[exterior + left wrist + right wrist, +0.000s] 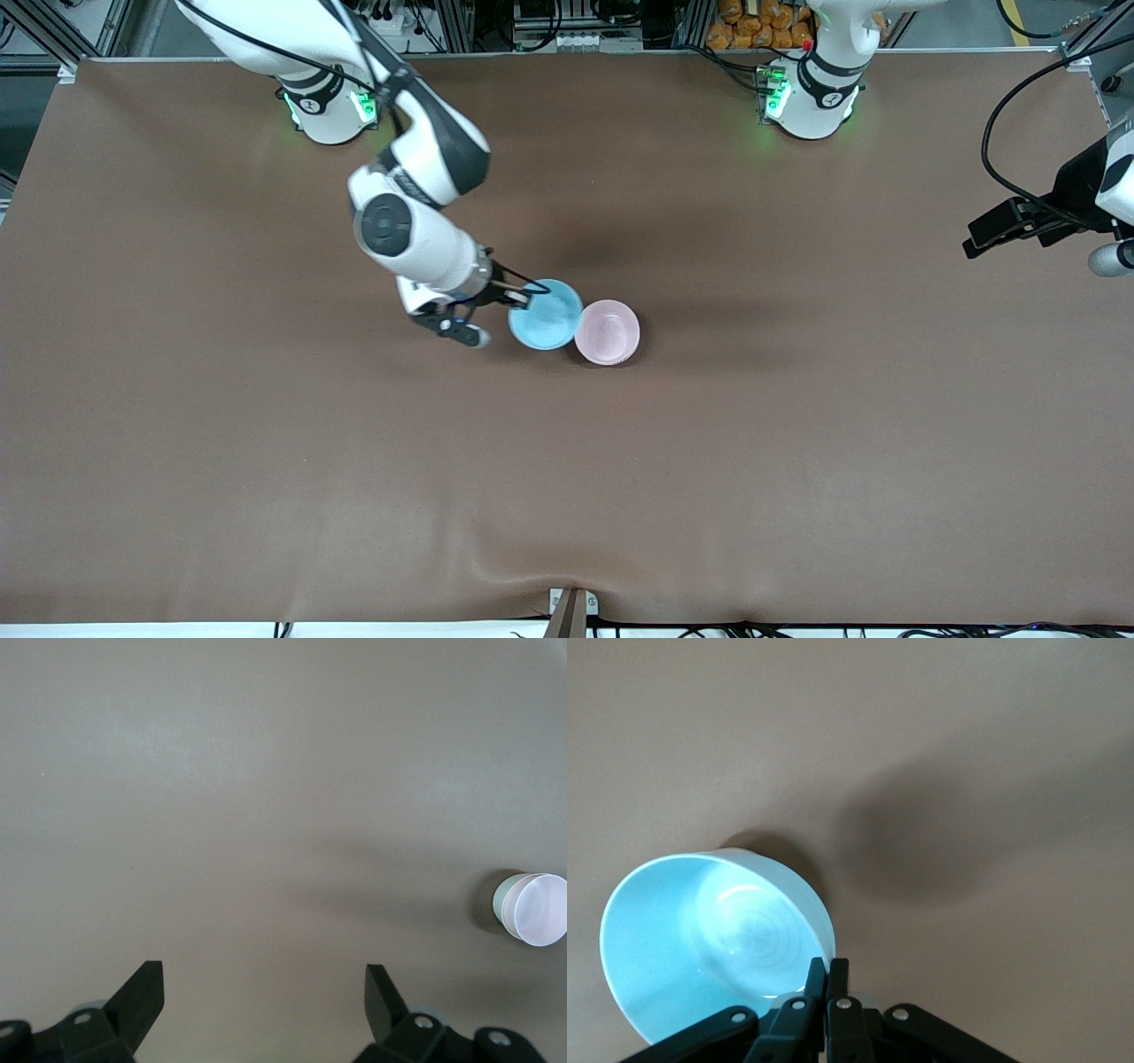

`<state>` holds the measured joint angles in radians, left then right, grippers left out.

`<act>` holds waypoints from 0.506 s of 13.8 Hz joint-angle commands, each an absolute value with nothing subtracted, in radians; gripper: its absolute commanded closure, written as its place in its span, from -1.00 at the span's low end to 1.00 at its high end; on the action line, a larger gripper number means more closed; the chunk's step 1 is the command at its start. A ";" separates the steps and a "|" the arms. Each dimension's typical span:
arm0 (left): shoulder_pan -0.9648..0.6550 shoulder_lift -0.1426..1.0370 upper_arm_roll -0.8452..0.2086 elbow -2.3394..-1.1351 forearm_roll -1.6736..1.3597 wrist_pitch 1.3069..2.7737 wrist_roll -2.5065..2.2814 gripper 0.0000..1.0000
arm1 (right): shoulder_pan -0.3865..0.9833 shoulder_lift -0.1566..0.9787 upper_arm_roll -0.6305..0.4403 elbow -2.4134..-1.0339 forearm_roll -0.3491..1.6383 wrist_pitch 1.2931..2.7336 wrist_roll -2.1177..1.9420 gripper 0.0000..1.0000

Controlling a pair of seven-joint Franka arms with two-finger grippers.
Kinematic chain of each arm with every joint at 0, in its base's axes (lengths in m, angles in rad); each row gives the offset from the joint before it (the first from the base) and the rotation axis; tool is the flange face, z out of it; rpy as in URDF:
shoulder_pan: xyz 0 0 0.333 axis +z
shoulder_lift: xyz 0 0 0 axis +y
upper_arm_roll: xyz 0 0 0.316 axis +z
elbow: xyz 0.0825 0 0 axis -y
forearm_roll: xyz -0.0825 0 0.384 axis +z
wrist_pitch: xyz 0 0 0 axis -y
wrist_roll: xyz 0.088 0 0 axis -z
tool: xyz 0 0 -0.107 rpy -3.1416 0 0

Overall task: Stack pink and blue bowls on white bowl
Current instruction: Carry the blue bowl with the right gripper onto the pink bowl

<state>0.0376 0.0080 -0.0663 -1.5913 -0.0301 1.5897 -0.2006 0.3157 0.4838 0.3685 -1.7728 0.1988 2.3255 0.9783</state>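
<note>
Centrally in the front view: right gripper (524,297) clamped on the rim of a light sky-blue smooth round bowl (546,315), tilted, in the air beside a pale pink round bowl (608,332) on the brown desk (797,443). Left gripper (1001,232) at right edge, waiting.

Left wrist view: jaws spread wide, pink bowl (533,908) at right edge.

Right wrist view: jaws pinched on blue bowl (700,943) rim, lower left.

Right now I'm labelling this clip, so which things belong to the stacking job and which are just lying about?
Job: blue bowl, gripped at its rim by the right claw; pink bowl beside it, seemingly nested in a pale, probably white bowl.
Lying about: orange things near the left arm's base; left claw waits open.
</note>
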 commanded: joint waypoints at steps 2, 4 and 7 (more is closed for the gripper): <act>0.044 0.002 -0.067 -1.598 -0.040 1.597 -0.178 -1.00 | 0.405 0.627 0.353 -1.590 0.169 2.324 1.155 1.00; 0.048 0.002 -0.067 -1.600 -0.040 1.595 -0.176 -1.00 | 0.429 0.653 0.347 -1.562 0.097 2.324 1.228 1.00; 0.048 -0.002 -0.067 -1.608 -0.038 1.595 -0.176 -1.00 | 0.440 0.669 0.345 -1.565 0.091 2.327 1.232 1.00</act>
<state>0.0387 0.0084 -0.0656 -1.5967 -0.0301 1.5905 -0.2001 0.4282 0.6412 0.3571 -1.6026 0.1098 2.3420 1.2064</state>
